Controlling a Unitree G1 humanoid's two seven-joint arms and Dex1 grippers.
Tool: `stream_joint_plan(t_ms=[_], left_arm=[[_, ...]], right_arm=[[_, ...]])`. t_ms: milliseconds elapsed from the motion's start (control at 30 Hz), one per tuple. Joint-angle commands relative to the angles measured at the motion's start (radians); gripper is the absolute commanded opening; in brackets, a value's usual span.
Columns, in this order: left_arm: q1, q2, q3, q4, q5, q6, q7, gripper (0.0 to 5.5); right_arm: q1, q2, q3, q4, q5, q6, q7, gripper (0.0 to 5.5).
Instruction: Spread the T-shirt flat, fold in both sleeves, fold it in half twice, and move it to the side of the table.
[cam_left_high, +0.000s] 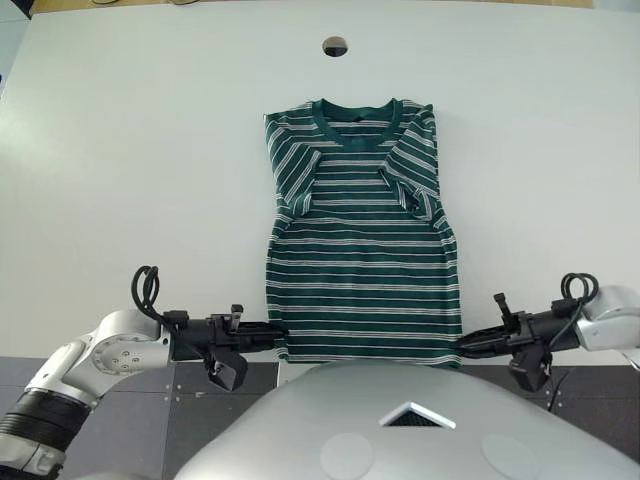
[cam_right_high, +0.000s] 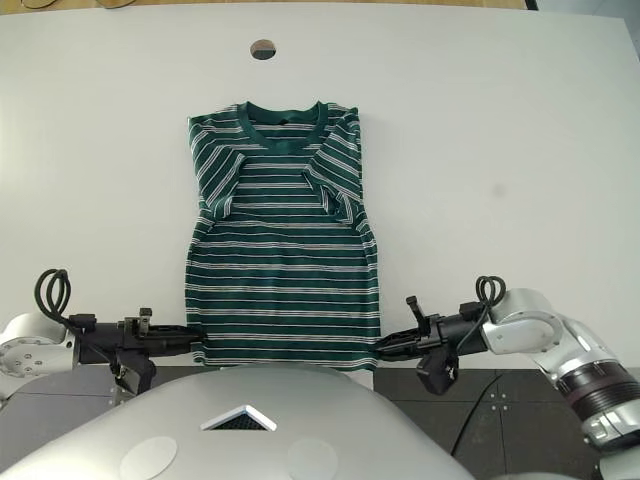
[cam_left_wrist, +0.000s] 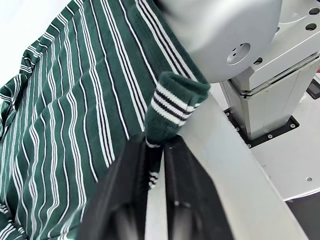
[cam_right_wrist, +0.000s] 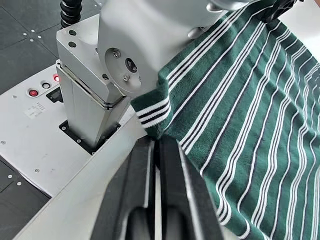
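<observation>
Here we have the green striped T-shirt (cam_left_high: 360, 250) lying on the white table (cam_left_high: 130, 150), collar (cam_left_high: 355, 115) at the far end and hem at the near edge, right in front of us. Both sleeves are already turned in over the chest: the left sleeve (cam_left_high: 298, 170) lies fairly flat, and the right sleeve (cam_left_high: 415, 165) is more rumpled, with a small pucker where it ends. Beyond the collar we can see a round hole (cam_left_high: 335, 46) in the tabletop, well apart from the shirt. Down at the hem, the left gripper (cam_left_high: 278, 338) sits at the shirt's near left corner and the right gripper (cam_left_high: 468, 345) at the near right corner, both arms low at the table's edge and pointing inward toward each other. In the left wrist view the black fingers (cam_left_wrist: 125, 190) are pressed almost together with a bunched roll of hem caught between them, the cloth poking out past the tips. In the right wrist view it looks much the same: the fingers (cam_right_wrist: 172, 185) are nearly closed, with the striped corner pinched at their tips. We cannot see how much cloth is inside either grip, as the fingers cover it. The middle of the hem is visible in the head views, and it looks flat at the table's near edge.
</observation>
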Motion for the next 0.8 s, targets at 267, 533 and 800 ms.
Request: stream_joint_plan(t_ms=[267, 533, 800], left_arm=[[-0.040, 0.006, -0.079, 0.141, 0.119, 0.015, 0.000, 0.13], [0.100, 0.294, -0.108, -0.342, -0.652, 0.454, -0.180, 0.13], [-0.015, 0.259, 0.096, -0.496, -0.990, 0.742, -0.180, 0.13]], right_arm=[[0.015, -0.028, 0.073, -0.095, 0.286, 0.339, 0.094, 0.10], [-0.003, -0.165, -0.086, -0.430, 0.873, 0.993, 0.260, 0.10], [-0.025, -0.089, -0.255, -0.448, 0.929, 1.198, 0.280, 0.10]])
